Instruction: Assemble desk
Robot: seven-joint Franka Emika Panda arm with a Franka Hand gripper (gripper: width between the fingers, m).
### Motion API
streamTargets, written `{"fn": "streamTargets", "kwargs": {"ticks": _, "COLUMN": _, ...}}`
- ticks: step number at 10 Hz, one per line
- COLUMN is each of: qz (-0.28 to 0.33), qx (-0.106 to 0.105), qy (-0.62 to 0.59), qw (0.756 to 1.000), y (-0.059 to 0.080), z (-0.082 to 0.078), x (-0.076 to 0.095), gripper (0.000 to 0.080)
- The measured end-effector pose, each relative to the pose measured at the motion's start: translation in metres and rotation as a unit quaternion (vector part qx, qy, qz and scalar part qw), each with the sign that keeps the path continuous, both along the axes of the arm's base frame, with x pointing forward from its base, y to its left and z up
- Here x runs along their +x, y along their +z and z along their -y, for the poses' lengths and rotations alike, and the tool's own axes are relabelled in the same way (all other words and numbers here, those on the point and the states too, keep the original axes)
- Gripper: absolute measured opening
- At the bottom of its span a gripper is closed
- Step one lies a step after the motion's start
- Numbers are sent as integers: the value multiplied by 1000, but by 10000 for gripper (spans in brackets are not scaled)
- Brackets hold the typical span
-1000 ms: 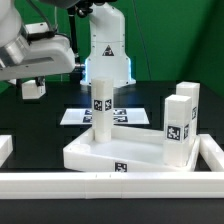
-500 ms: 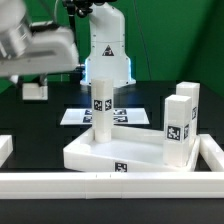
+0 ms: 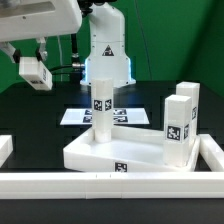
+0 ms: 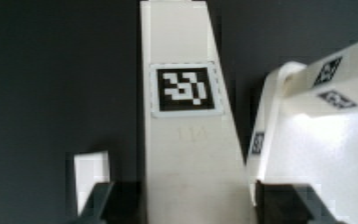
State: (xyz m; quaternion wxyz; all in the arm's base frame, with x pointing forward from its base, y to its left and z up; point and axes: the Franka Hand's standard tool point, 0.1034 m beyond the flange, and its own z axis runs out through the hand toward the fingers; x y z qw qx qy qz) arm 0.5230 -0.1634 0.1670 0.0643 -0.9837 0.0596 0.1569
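The white desk top (image 3: pixel 85 152) lies at the front of the table. One square leg (image 3: pixel 101 105) stands upright in its corner on the exterior view's left. Two more tagged legs (image 3: pixel 177 125) stand together at its corner on the exterior view's right. My gripper (image 3: pixel 36 55) hangs high at the exterior view's left, shut on another white leg (image 3: pixel 34 73). In the wrist view this held leg (image 4: pixel 181 90) runs lengthwise between my gripper's (image 4: pixel 185 197) dark fingers (image 4: pixel 105 200), its tag facing the camera. A blurred white tagged part (image 4: pixel 322 110) lies beside it.
White border rails (image 3: pixel 110 183) frame the front and both sides of the table. The marker board (image 3: pixel 75 116) lies flat behind the desk top. The robot base (image 3: pixel 105 45) stands at the back. A small white piece (image 4: pixel 91 165) shows beside the held leg.
The arm has swung round at the exterior view's upper left, and the held leg has risen a little. The jaws keep the same grip. The desk parts have not moved.
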Motion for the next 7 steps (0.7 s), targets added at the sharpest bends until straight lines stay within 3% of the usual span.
{"fn": "streamTargets", "kwargs": {"ticks": 1, "qz": 39, "qx": -16, "qy": -27, "qw": 999, "y": -3, "z": -11, "x": 10, "gripper": 288}}
{"fn": "streamTargets", "kwargs": {"ticks": 2, "qz": 68, "qx": -24, "qy": -35, "qw": 997, "y": 4, "z": -32, "x": 24, "gripper": 288}}
{"fn": "streamTargets", "kwargs": {"ticks": 4, "qz": 130, "qx": -32, "qy": -66, "qw": 989, "y": 34, "z": -59, "x": 59, "gripper": 288}}
{"fn": "streamTargets", "kwargs": {"ticks": 5, "qz": 172, "qx": -38, "qy": -66, "qw": 982, "y": 45, "z": -66, "x": 69, "gripper": 288}}
{"fn": "streamTargets", "kwargs": {"ticks": 7, "qz": 251, "qx": -62, "qy": -69, "qw": 964, "y": 46, "z": -65, "x": 71, "gripper": 288}}
